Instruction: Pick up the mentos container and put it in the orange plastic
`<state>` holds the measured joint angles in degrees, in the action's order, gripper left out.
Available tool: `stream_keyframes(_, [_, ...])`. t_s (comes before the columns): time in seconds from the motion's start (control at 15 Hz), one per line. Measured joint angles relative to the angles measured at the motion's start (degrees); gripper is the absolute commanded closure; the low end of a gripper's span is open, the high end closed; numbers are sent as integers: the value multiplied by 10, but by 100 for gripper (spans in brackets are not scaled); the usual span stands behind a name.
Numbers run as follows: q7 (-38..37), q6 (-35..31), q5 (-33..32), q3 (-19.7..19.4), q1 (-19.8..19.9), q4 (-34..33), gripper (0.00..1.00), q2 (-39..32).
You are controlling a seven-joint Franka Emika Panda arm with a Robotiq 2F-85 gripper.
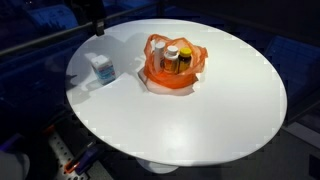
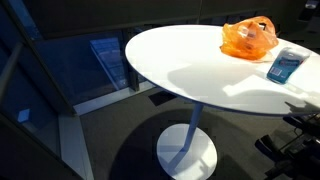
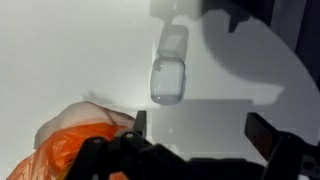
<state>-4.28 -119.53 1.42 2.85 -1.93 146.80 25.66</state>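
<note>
Three bottles (image 1: 172, 57) stand inside the orange plastic (image 1: 160, 72) on the far part of the round white table (image 1: 200, 120) in an exterior view. The mentos container (image 1: 102, 68) sits on the tabletop to the left, apart from it. In an exterior view the mentos container (image 2: 285, 65) lies right of the orange plastic (image 2: 248, 38) and nearer. In the wrist view the gripper (image 3: 200, 128) is empty, its jaws spread wide. The mentos container (image 3: 168, 78) lies just beyond them, and the orange plastic (image 3: 75, 140) is at the lower left.

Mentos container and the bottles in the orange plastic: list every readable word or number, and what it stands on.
Nothing can be read.
mentos container: blue label, too blurred.
bottles in the orange plastic: labels too small and blurred.
</note>
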Motion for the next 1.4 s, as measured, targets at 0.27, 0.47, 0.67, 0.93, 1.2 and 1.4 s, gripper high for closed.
stream_keyframes(0.27, [0, -12, 0, -6, 1, 11, 0, -4])
stream_keyframes(0.47, [0, -12, 0, -5, 1, 11, 0, -4])
stream_keyframes(0.67, [0, -19, 0, -5, 2, 15, 0, -11])
stream_keyframes(0.93, [3, -78, 0, -5, 0, 36, 0, -30])
stream_keyframes(1.2, [4, -122, 0, -5, -6, 49, 0, -53])
stream_keyframes(1.4, [4, -129, 1, -5, -9, 51, 0, -71])
